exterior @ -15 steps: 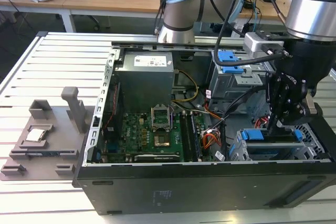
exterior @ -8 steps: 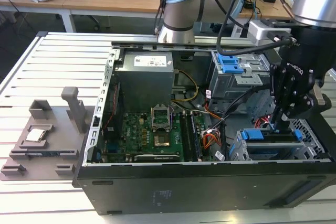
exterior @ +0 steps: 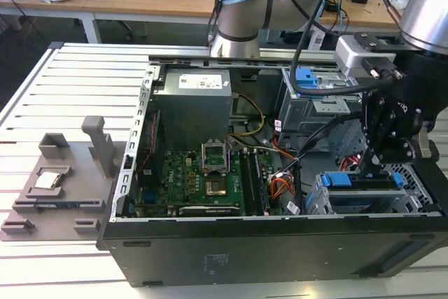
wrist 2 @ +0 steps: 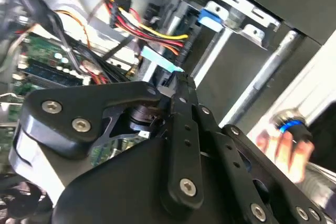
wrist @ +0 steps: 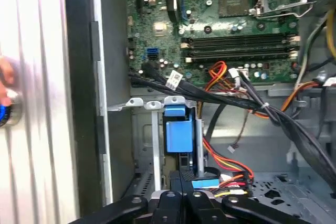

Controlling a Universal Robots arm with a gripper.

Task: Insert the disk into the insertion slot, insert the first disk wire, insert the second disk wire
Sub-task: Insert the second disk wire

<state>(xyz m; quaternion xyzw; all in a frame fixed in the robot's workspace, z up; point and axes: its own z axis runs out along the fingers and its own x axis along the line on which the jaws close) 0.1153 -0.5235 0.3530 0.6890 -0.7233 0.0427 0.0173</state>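
The disk (exterior: 348, 181), edged by its bright blue carrier, lies inside the insertion slot (exterior: 317, 202), the grey perforated cage at the case's front right corner in the exterior view. My gripper (exterior: 369, 166) hangs just above the disk's rear edge, fingers pointing down. In the first wrist view the gripper (wrist: 182, 180) looks shut, its tips right behind the blue carrier (wrist: 178, 129). A light-blue wire connector (wrist: 205, 183) lies against the tips; it is not clamped. In the second wrist view that connector (wrist 2: 157, 59) sits just past the gripper (wrist 2: 181, 80).
Red, yellow and black power wires (wrist: 231, 174) run beside the cage. The motherboard (exterior: 203, 180) and power supply (exterior: 192, 106) take up the case's left. A taller bay with a blue clip (exterior: 302, 78) stands behind. A person's hand (wrist 2: 283, 140) is outside the case wall.
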